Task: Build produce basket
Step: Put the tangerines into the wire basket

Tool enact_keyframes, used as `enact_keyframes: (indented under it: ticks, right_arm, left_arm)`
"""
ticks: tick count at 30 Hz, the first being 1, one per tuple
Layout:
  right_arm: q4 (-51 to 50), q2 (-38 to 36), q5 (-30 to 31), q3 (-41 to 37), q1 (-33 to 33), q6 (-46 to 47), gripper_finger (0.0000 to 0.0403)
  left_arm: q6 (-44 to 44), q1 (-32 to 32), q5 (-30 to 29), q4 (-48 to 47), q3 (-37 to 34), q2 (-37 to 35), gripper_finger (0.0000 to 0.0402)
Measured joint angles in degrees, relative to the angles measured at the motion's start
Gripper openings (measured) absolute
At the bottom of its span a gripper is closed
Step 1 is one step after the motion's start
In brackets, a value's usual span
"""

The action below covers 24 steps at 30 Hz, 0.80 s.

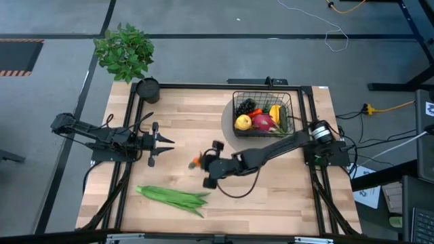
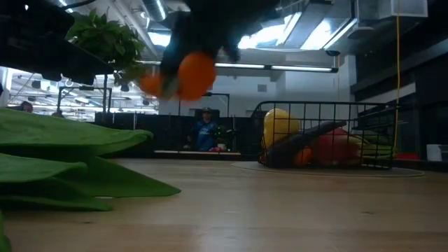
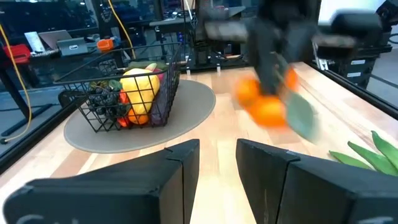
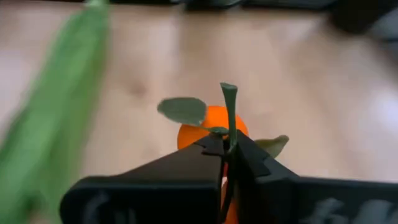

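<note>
A: R gripper [image 1: 201,161] status?

B: Fingers pinched tight on the orange cluster [image 4: 210,132], by the green stem, so the fruit hangs clear under it. Low view shows it off the wood, i.e. lifted. It's mid-table, well apart from the basket [image 1: 263,114].

A: Why grab the stem?

B: Prob the only thin bit the jaws can close round; the round fruit would likely slip.

A: Basket contents?

B: Sits on a round grey mat [image 1: 228,122] at the far R of the table. Lemon [image 1: 243,123], dark grapes [image 1: 247,106], pink dragon fruit [image 1: 263,122] + more are inside, packed. Judging by that, most of the job is done.

A: What's left out?

B: Corn in its green husk, flat on the near side of the table, untouched.

A: L arm?

B: L gripper [image 1: 163,141] is parked at table L, fingers spread apart, holding nothing. Waiting, I'd guess.
</note>
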Motion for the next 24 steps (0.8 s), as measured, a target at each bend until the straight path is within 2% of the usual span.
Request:
enact_keyframes:
  ticks: [4,6,8,10,13,16,19,24]
  right_arm:
    - [-11.3,-6.0,16.4,2.8,1.2,-5.3,0.0002]
    - [-17.8,-9.2,25.4,3.5,1.4,-4.9,0.0002]
    - [-25.9,-12.3,30.3,3.4,0.9,-1.4,0.0001]
    - [-36.6,-15.3,30.5,3.1,-0.7,6.3,0.0001]
    - [-55.2,-18.5,28.9,3.1,-4.4,22.9,0.0001]
    - [-67.5,-19.8,28.6,3.1,-8.1,33.9,0.0001]
    - [-71.3,-20.7,28.7,3.0,-10.8,36.4,0.0005]
    - [-73.3,-20.8,27.6,3.0,-15.4,34.2,0.0036]
  left_arm:
    - [0.0,0.0,0.0,-0.1,0.0,0.0,0.0098]
    - [0.0,0.0,0.0,-0.2,0.0,0.0,0.0098]
    - [0.0,0.0,-0.1,-0.4,0.0,0.0,0.0098]
    - [0.0,0.0,-0.2,-0.5,0.0,0.0,0.0098]
    - [0.0,0.0,-0.3,-0.5,0.0,0.0,0.0098]
    - [0.0,0.0,-0.3,-0.6,0.0,0.0,0.0098]
    - [0.0,0.0,-0.3,-0.6,0.0,0.0,0.0098]
    - [0.0,0.0,-0.3,-0.6,0.0,0.0,0.0098]
